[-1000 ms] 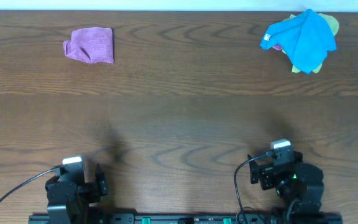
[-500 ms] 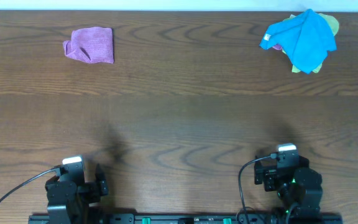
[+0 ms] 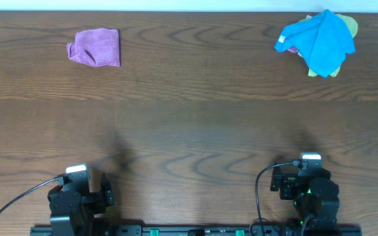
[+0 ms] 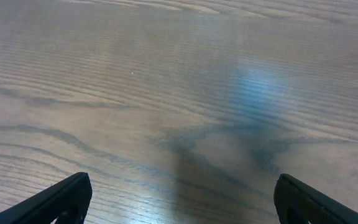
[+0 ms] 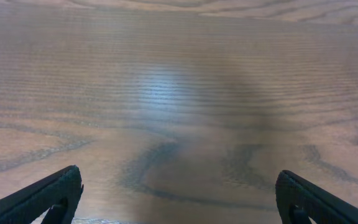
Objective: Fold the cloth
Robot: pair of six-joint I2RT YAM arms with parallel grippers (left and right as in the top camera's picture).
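On the wooden worktop [image 3: 189, 118] I count four cloths. There are two purple cloths, one mostly hidden under the blue cloth and one which lies alone at the far left side, rumpled and with one edge turned over, touching no tool. There is one bright blue cloth [image 3: 320, 40] at the far right side, heaped on one yellow-green cloth [image 3: 350, 26], of which only an edge shows. A small pale patch at the left edge of the blue cloth is perhaps a label, but it is too small to read. There are two arms, both at the near edge and well apart from every cloth. The left tool [image 4: 180, 200] has its fingers spread wide over bare wood and holds nothing. The right tool [image 5: 179, 198] is also spread wide and empty.
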